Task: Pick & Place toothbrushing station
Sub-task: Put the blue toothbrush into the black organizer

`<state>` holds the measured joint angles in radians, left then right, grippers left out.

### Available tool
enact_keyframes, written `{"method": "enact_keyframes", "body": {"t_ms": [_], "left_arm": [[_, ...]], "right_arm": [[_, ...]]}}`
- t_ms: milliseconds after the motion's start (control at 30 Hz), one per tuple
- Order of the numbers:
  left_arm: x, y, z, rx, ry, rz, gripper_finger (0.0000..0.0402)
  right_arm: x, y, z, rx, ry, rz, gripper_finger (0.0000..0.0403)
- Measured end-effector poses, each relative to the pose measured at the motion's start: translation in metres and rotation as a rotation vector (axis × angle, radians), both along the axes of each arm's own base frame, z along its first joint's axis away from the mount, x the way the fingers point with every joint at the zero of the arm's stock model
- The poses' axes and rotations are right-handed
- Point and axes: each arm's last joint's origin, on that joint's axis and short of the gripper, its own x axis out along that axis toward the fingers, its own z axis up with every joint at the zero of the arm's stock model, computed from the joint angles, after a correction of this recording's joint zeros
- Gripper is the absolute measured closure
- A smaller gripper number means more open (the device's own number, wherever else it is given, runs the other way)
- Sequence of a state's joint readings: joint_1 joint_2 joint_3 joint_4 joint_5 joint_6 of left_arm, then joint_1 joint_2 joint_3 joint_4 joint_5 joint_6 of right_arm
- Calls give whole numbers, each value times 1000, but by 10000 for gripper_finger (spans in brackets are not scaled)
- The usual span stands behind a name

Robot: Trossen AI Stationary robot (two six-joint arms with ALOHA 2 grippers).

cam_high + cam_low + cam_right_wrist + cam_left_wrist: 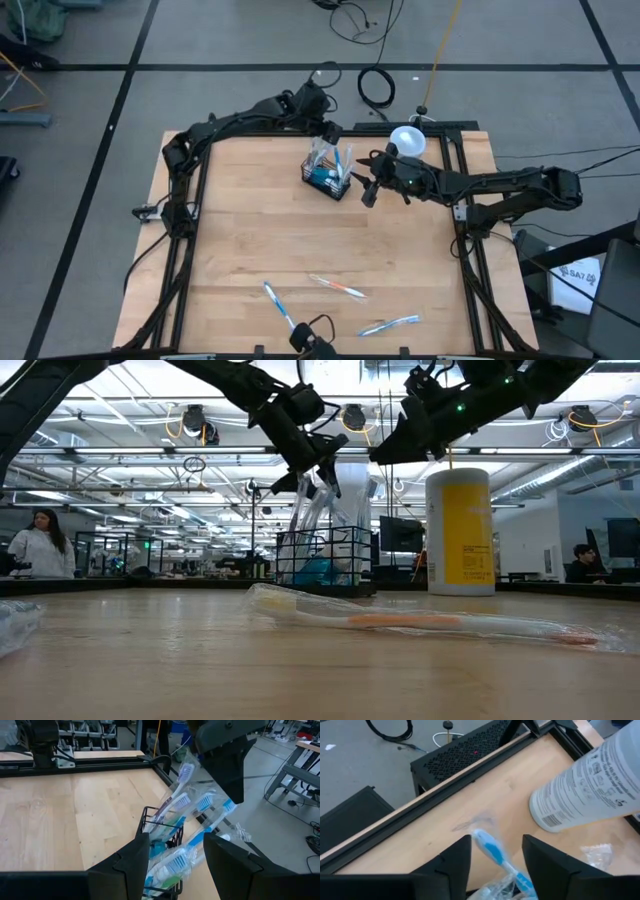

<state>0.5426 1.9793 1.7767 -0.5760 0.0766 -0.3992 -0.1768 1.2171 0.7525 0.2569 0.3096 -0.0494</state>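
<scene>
Light wooden table in a big lab space, with three wrapped toothbrushes loose near the front edge. The black wire-mesh basket sits toward the back beside a large white canister with a yellow label, stuffed with wrapped toothbrushes. Left gripper hovers right over it with fingers spread around a blue brush, not clamped; right gripper is just beside the basket, released and empty.

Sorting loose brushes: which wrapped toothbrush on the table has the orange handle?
The middle toothbrush, lying between the two blue-handled ones along the table's near edge.
</scene>
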Motion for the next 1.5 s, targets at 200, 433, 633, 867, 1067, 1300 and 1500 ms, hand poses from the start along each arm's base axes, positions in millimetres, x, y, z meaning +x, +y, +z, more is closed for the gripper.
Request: {"method": "enact_keyframes", "body": {"t_ms": [200, 433, 633, 867, 1067, 1300, 1500], "left_arm": [[-1, 2, 0, 28, 11, 26, 281], [-1, 3, 0, 57, 28, 50, 334], [-1, 3, 0, 81, 38, 24, 388], [4, 2, 5, 133, -1, -4, 389], [14, -12, 7, 197, -12, -87, 394], [30, -45, 8, 293, 24, -256, 396], [41, -72, 8, 397, 87, -292, 397]], "right_arm": [[0, 0, 0, 0, 0, 0, 220], [0, 0, 0, 0, 0, 0, 220], [0, 0, 0, 0, 0, 0, 220], [0, 0, 0, 0, 0, 1, 220], [0, 0, 0, 1, 4, 0, 220], [0, 0, -1, 3, 15, 0, 220], [0, 0, -1, 2, 15, 0, 220]]}}
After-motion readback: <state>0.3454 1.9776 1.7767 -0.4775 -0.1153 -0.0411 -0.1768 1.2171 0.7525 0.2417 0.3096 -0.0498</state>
